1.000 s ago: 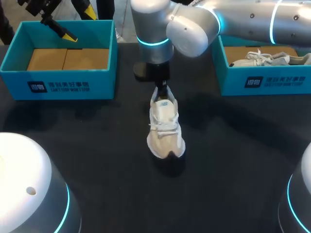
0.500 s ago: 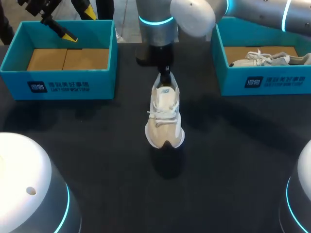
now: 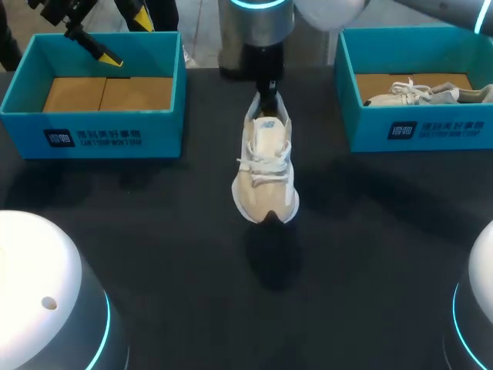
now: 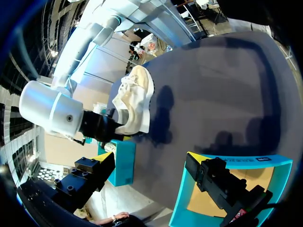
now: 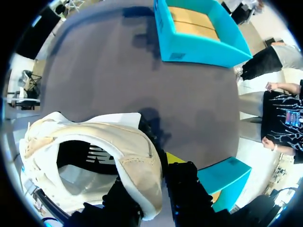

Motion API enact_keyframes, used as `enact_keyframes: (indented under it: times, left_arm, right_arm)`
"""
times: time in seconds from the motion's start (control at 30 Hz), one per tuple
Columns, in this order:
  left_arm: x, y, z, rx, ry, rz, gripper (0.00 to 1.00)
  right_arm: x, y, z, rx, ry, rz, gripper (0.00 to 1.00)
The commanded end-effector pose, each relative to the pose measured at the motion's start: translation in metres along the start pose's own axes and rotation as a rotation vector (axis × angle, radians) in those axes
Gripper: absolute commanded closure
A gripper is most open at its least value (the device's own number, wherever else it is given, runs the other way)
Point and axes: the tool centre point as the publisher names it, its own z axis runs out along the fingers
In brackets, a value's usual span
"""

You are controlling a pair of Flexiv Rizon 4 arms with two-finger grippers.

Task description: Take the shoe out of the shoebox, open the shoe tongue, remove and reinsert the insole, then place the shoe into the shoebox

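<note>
Right gripper (image 3: 266,94) holds the shoe (image 3: 266,166) by its heel — above the table (image 3: 154,231).

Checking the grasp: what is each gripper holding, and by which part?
The right gripper holds the shoe by its heel collar; the left gripper holds nothing.

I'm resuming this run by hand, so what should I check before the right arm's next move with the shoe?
1. Right pincer shut on the shoe at its heel: ok.
2. Shoe lifted off the table: ok.
3. Left pincer open, over the left shoebox, apart from the shoe: ok.
4. Insole seated flat: cannot tell.
5. Tongue pulled open: cannot tell.
</note>
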Motion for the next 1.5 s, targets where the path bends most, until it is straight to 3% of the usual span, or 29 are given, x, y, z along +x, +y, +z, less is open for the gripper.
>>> enact_keyframes:
  times: [0.03, 0.33, 1.33, 1.5]
  left_arm:
    - [0.000, -0.001, 0.000, -0.004, 0.002, 0.001, 0.00]
    - [0.000, -0.001, 0.000, -0.004, 0.002, 0.001, 0.00]
    - [0.000, -0.001, 0.000, -0.004, 0.002, 0.001, 0.00]
    - [0.000, -0.001, 0.000, -0.004, 0.002, 0.001, 0.00]
  right_arm:
    - [0.004, -0.009, -0.026, -0.011, -0.014, -0.012, 1.00]
    - [0.002, -0.009, -0.053, -0.003, -0.027, -0.029, 1.00]
    - [0.002, -0.009, -0.053, -0.003, -0.027, -0.029, 1.00]
    - [-0.016, -0.026, -0.054, 0.055, -0.040, -0.037, 1.00]
